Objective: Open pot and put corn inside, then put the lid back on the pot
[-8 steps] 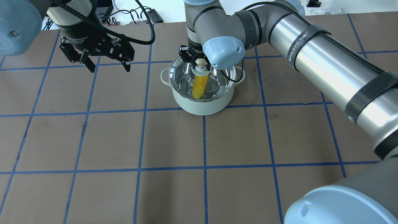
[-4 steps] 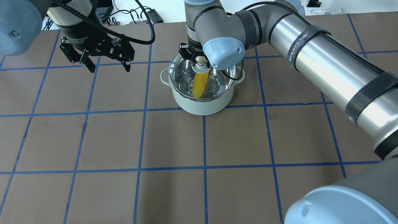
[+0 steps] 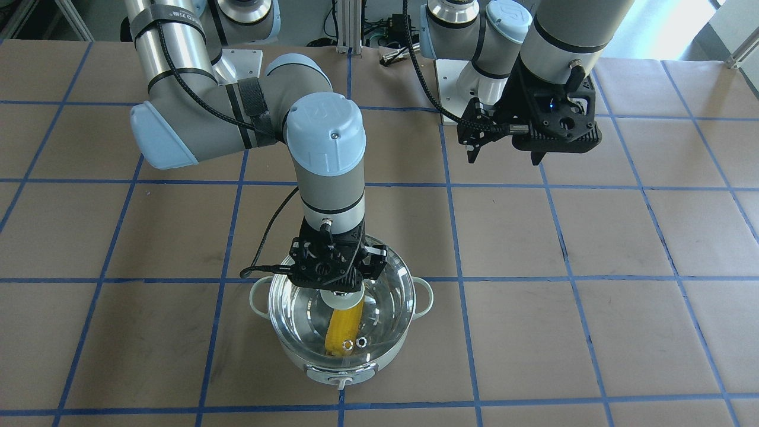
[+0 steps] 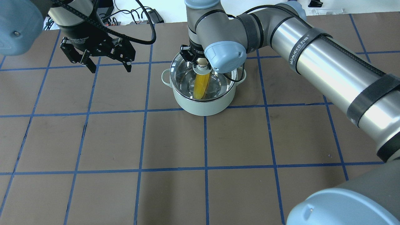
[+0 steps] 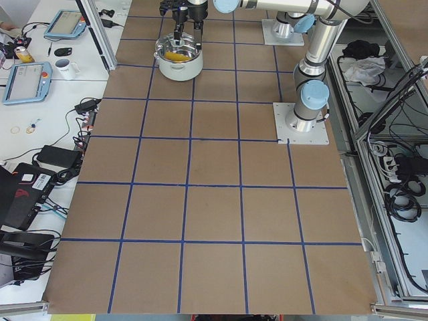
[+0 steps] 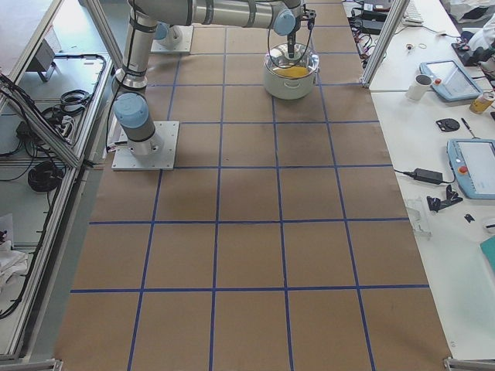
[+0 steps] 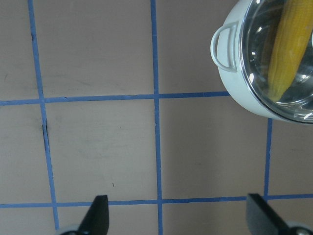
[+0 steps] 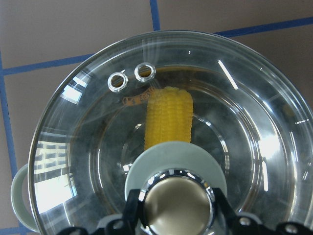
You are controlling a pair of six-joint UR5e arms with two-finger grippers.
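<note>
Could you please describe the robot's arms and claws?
Left arm and right arm: silver tubes, pale blue joint caps; the right carries black straps, a black cable and WANJEED lettering. Left claw and right claw: black, two-fingered.

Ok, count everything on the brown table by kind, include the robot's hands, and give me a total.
pot: 1
lid: 1
corn: 1
hands: 2 (left hand, right hand)
Total: 5
</note>
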